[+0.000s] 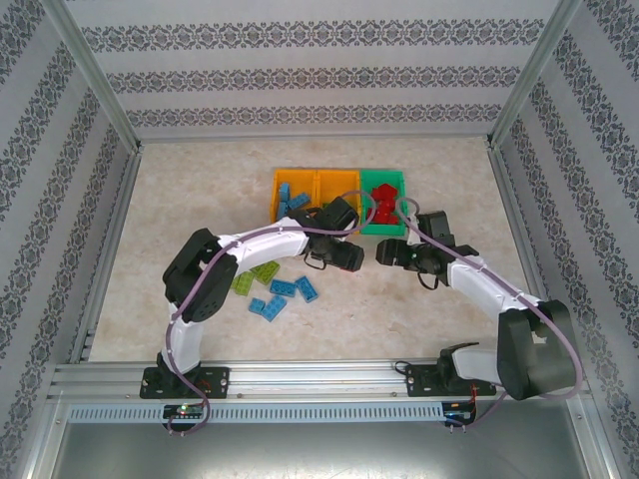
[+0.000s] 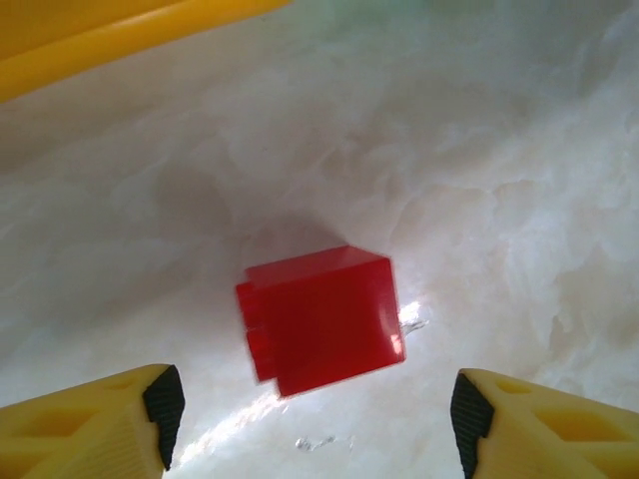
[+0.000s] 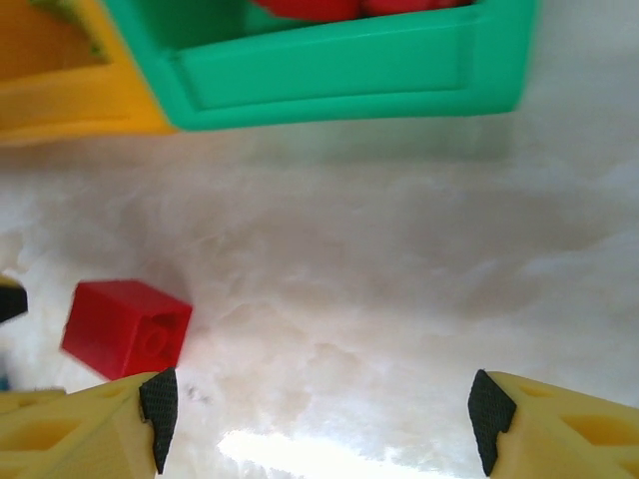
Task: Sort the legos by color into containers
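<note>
I see the red brick [image 2: 319, 324] on the table near the green bin's [image 3: 339, 75] front wall. It lies tipped over with its studs facing sideways, and it is too stubby for me to tell its long axis. My left gripper [image 2: 315, 419] hangs over it, jaws wide, gripping nothing. The right gripper [image 3: 319, 409], near that bin, is spread and empty.

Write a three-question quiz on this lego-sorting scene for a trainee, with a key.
1. True or false: the left gripper is clamped on the red brick.
2. Which colour of legos lies in the green bin? A blue; B red; C light green.
3. Apart from that red brick, name the colours of the loose legos on the table.
Key: 1 false: its jaws stand open and the brick lies on the table. 2 B. 3 blue and light green.
</note>
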